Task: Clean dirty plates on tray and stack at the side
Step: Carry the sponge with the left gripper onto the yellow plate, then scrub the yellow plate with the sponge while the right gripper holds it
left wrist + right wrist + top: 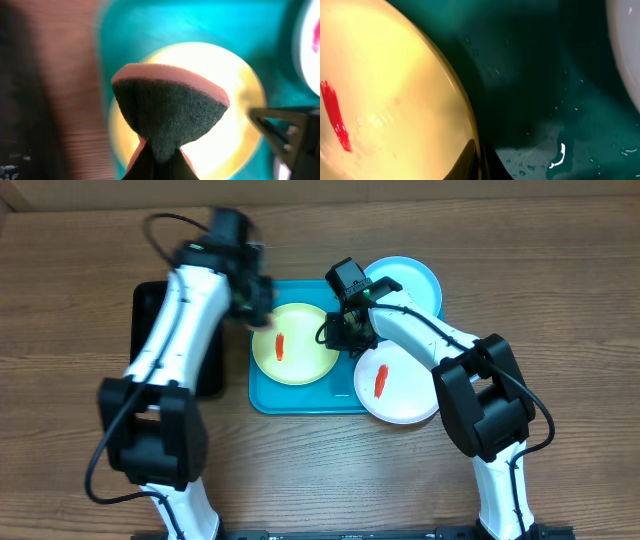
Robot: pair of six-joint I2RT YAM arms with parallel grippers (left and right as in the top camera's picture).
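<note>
The tabletop (80, 260) is brown with a wood grain. The tray (300, 400) is turquoise and the smaller tray (143, 320) is black. The yellow-green plate (305, 360) and the white plate (405, 405) are each streaked red. The third plate (410, 280) is light blue. The sponge (170, 115) is pink over dark grey-green. The left arm (175, 330) and the right arm (420, 330) are white with black joints.

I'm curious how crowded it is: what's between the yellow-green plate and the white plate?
In the overhead view, the right gripper, at the rim of the yellow-green plate, and a strip of bare turquoise tray before the white plate.
</note>
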